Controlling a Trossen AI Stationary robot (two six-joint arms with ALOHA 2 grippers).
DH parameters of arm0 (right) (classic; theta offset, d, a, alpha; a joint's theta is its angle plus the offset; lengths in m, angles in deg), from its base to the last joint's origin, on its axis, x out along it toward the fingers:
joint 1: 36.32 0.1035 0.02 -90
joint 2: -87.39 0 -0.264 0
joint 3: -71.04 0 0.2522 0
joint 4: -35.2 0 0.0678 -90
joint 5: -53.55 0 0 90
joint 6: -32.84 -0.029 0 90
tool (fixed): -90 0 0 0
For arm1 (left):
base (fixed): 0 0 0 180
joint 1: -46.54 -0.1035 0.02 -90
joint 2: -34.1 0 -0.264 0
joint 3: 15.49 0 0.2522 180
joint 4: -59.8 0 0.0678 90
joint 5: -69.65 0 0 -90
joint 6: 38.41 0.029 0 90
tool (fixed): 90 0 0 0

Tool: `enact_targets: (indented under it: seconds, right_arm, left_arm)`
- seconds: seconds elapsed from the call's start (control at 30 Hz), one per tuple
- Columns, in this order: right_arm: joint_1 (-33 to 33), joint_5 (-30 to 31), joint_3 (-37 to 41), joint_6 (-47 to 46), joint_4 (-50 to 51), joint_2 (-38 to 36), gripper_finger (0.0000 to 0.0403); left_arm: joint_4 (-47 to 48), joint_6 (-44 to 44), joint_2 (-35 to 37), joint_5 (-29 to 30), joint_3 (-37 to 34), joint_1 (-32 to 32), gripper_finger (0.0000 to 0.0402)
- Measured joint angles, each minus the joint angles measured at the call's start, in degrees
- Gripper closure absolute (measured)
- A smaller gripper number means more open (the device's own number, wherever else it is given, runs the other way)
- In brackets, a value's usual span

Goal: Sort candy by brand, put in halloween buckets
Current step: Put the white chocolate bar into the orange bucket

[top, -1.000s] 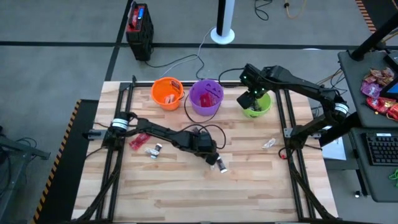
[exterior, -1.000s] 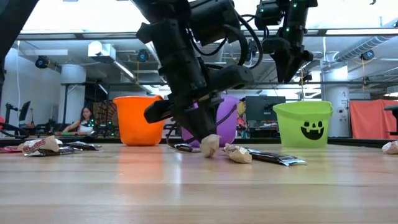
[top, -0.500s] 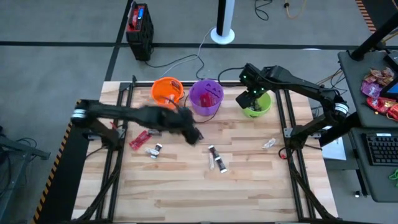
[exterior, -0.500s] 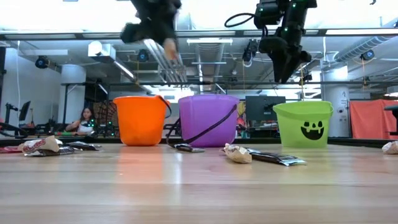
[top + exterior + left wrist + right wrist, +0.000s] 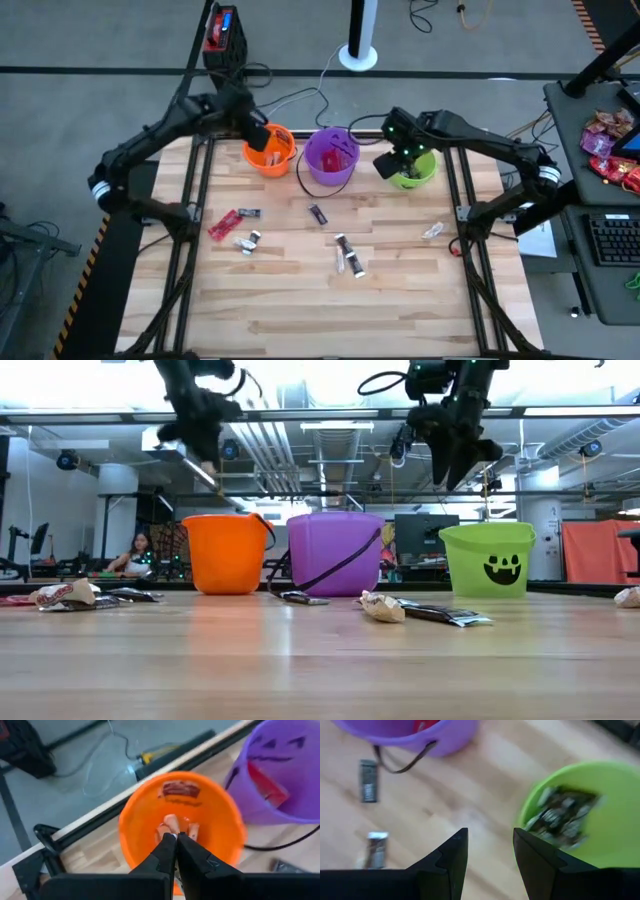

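Observation:
My left gripper (image 5: 258,136) hangs over the orange bucket (image 5: 272,152) at the table's far edge, shut on a small pale candy (image 5: 170,823). The orange bucket (image 5: 150,820) holds a brown-wrapped piece. My right gripper (image 5: 389,163) is open and empty, raised beside the lime green bucket (image 5: 417,171), between it and the purple bucket (image 5: 331,156). Dark wrapped candy lies inside the green bucket (image 5: 615,840). Loose candy lies flat on the table: a red piece (image 5: 222,226), dark pieces (image 5: 317,213), and silver pieces (image 5: 349,257), one (image 5: 432,231) near the right edge. My left gripper pinches the pale candy (image 5: 170,823) between its two fingertips (image 5: 167,842), coming from above and pointing down. The candy is lifted clear and hangs over the orange bucket's opening.
The three buckets stand in a row along the far edge, and the purple one's handle (image 5: 305,175) lies out on the table. Cables run behind the far edge. The near half of the table is bare wood (image 5: 330,310).
My left arm has risen from the table's middle with the pale candy. It swung quickly toward the far left and now hangs over the orange bucket. A dark candy it had covered now shows. My right gripper shifted slightly toward the left, off the green bucket.

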State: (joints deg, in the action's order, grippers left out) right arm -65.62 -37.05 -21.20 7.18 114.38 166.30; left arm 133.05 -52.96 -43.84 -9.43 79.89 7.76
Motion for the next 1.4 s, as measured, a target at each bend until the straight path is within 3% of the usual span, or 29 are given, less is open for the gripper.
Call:
enact_targets:
  seconds: [0.1,0.33,0.57,0.77,0.93,1.2,1.4]
  right_arm:
    - [1.64,-4.62,0.00,-4.07,0.20,-0.93,0.0255]
    - [9.61,-14.59,0.00,-16.49,0.57,-5.35,0.0255]
    - [23.08,-16.30,-0.02,-34.31,6.43,-7.97,0.0255]
    - [32.54,-16.29,0.42,-47.15,23.63,-5.67,0.0254]
    - [34.54,-15.94,5.04,-52.90,22.45,-6.04,0.0235]
    - [34.55,-15.39,16.89,-56.10,21.80,-6.18,0.0184]
    - [34.49,-12.16,26.53,-58.20,12.44,-6.16,0.0168]
  left_arm:
    - [-0.02,5.03,-2.53,-4.72,-0.01,-3.56,0.0401]
    - [-0.11,15.79,-9.66,-5.21,-0.01,-5.96,0.0401]
    - [0.57,24.51,-15.23,-7.67,0.13,-5.95,0.0401]
    - [0.46,26.08,-17.74,-8.07,0.45,-6.02,0.0401]
    - [-1.09,26.52,-18.67,-8.99,0.45,-6.13,0.0391]
    - [-2.36,26.57,-18.68,-8.94,0.45,-6.13,0.0329]
    - [-2.41,23.44,-16.76,-8.99,0.73,-5.94,0.0305]
